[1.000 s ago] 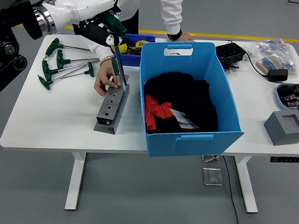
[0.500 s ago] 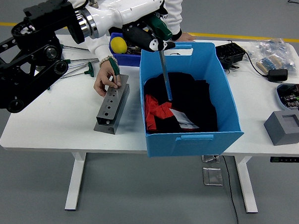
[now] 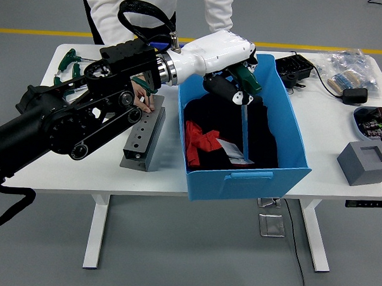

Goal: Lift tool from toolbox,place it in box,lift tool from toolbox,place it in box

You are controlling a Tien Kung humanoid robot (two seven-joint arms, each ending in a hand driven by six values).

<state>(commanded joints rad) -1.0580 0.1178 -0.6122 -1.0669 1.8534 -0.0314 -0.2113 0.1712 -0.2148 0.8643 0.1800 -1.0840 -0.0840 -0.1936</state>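
My left hand (image 3: 234, 86) reaches over the blue box (image 3: 240, 177), shut on a green-handled T-wrench (image 3: 245, 117) whose shaft hangs down into the box above black and red cloth (image 3: 223, 138). The grey tool block (image 3: 142, 136) with a row of holes lies left of the box, partly hidden by my arm. A person's hand (image 3: 144, 100) rests at the block's far end holding another green-handled tool (image 3: 143, 85). Several green T-wrenches (image 3: 66, 60) lie at the table's far left. My right arm is out of view.
A person stands at the far side behind the table (image 3: 69, 163). A grey foam block (image 3: 366, 162) and a tray of parts (image 3: 376, 120) sit at the right. Black devices (image 3: 294, 67), a bag (image 3: 349, 69) and a cable lie at the far right.
My left arm has swung right, carrying the T-wrench from the block's far end to over the middle of the blue box. The person's hand stays at the block.
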